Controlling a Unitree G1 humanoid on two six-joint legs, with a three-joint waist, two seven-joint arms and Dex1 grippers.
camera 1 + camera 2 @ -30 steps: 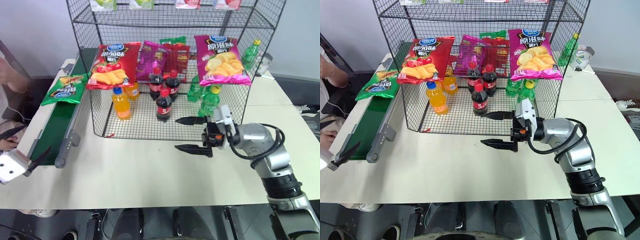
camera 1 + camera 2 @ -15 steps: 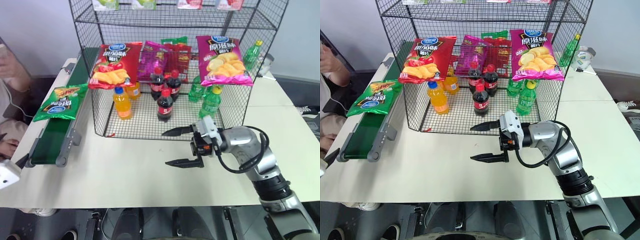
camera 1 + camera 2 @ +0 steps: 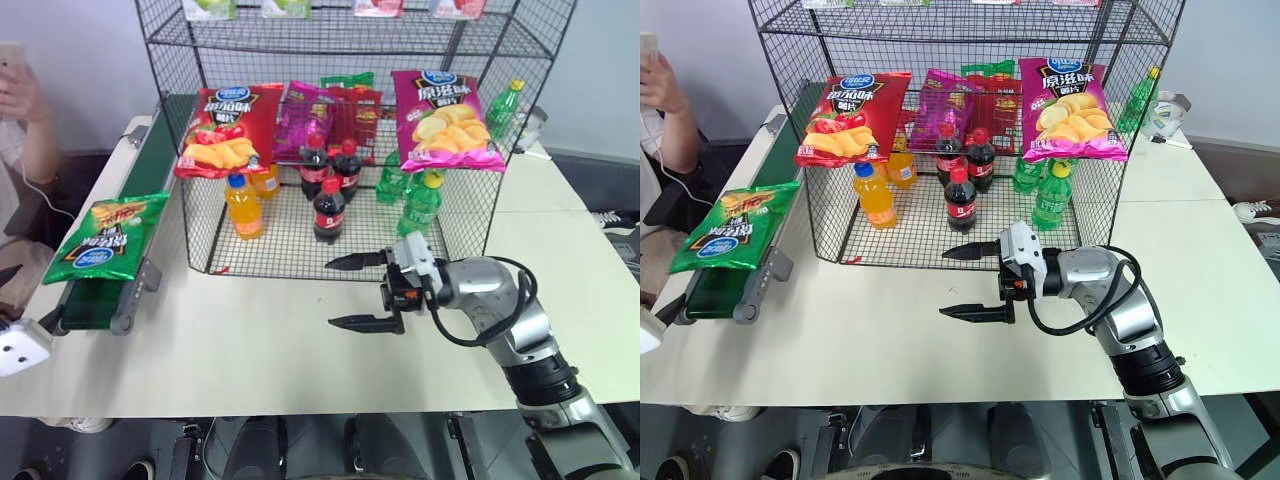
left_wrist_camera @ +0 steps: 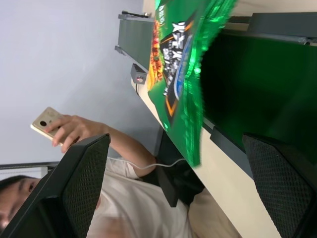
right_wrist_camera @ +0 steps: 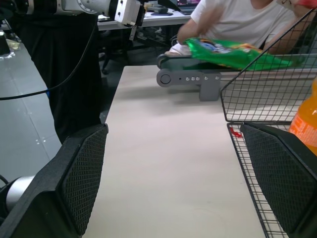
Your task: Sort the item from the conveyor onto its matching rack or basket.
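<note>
The item, a glossy green crisp bag (image 3: 100, 235), lies on the conveyor (image 3: 152, 150) close to its near end roller, overhanging the belt's outer rail. My left gripper (image 4: 176, 141) sits just off that end, open, its fingers (image 4: 84, 173) wide apart and the bag (image 4: 183, 74) ahead of them, untouched. Over the table in front of the rack (image 3: 470, 215), my right gripper (image 3: 332, 293) is open and empty and points toward the conveyor. In the right wrist view the bag (image 5: 233, 52) and the belt's end roller (image 5: 188, 77) lie far ahead.
The rack's middle tier carries a red crisp bag (image 3: 225, 130) and a magenta crisp bag (image 3: 445, 120). Cola bottles (image 3: 328, 205), an orange bottle (image 3: 243, 205) and green bottles (image 3: 418, 205) stand below. A person (image 3: 20, 100) holding a phone sits left of the conveyor.
The green bag has ridden down the belt to its near end. My right gripper shifted a little toward the conveyor. My left hand moved outward. The person's hand rose with a phone.
</note>
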